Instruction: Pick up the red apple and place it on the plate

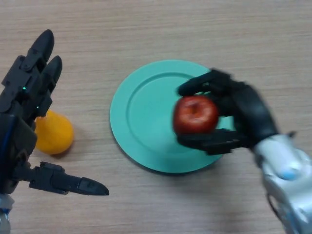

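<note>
A red apple (195,114) is held over the right part of a teal plate (141,117) on the wooden table. My right hand (243,114) comes in from the right with its fingers and thumb curled round the apple, fingers above it and thumb below. The apple does not touch the plate. My left hand (27,97) is at the left edge, open, with straight fingers pointing away and its thumb (68,181) stretched out to the right, holding nothing.
An orange fruit (54,132) lies on the table left of the plate, partly hidden behind my left hand. The wooden table (195,29) stretches beyond the plate.
</note>
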{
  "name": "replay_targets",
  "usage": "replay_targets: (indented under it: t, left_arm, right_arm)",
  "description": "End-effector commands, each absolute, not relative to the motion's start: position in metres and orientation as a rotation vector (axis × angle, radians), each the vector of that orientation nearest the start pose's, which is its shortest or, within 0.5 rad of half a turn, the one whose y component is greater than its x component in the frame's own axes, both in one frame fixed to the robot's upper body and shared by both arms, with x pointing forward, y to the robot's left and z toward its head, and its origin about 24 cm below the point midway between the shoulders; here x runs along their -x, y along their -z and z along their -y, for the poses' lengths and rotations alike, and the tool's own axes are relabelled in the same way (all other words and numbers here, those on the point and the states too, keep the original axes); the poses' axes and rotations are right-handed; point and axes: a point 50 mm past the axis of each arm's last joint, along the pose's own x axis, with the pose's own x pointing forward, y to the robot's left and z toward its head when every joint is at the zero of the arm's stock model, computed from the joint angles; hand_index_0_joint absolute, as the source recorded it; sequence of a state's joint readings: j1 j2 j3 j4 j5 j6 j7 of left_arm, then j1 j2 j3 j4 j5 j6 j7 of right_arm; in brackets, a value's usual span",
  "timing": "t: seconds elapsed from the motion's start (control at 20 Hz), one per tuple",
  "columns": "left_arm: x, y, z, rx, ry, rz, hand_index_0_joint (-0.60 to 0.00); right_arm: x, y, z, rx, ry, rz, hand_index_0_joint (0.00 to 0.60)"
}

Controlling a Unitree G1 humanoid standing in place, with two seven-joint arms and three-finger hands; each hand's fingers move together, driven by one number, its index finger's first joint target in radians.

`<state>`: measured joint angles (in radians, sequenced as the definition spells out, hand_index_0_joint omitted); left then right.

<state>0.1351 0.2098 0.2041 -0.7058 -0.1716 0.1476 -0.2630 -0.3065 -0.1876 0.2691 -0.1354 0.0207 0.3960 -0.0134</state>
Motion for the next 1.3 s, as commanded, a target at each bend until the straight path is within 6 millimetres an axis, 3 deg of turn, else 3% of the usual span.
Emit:
replay_targets:
  t: [0.05,0.35,0.45,0.6,0.8,1.0,1.15,1.3]
  left_arm:
    - [-0.183,-0.195,-0.196,-0.207,0.151,0.624,0.0]
    - [-0.178,-0.195,-0.205,-0.192,0.142,0.615,0.0]
    - [-0.178,-0.195,-0.205,-0.193,0.141,0.614,0.0]
    - [-0.177,-0.197,-0.207,-0.211,0.131,0.616,0.0]
    - [-0.179,-0.198,-0.202,-0.228,0.142,0.616,0.0]
    - [-0.181,-0.195,-0.197,-0.226,0.16,0.608,0.0]
    - [-0.183,-0.191,-0.195,-0.225,0.16,0.599,0.0]
    - [-0.185,-0.188,-0.198,-0.213,0.161,0.592,0.0]
  right_arm:
    - [-0.309,-0.144,0.093,0.134,-0.216,0.228,0.6]
    - [-0.33,-0.111,0.081,0.274,-0.198,0.126,0.6]
    - [-0.331,-0.111,0.081,0.28,-0.202,0.132,0.4]
    - [-0.328,-0.125,0.081,0.213,-0.195,0.157,0.0]
    - [-0.318,-0.155,0.091,0.102,-0.178,0.228,0.0]
    - [-0.29,-0.181,0.121,0.036,-0.161,0.331,0.0]
    - [-0.258,-0.187,0.148,0.061,-0.143,0.412,0.0]
    - [-0.225,-0.179,0.167,0.089,-0.107,0.44,0.0]
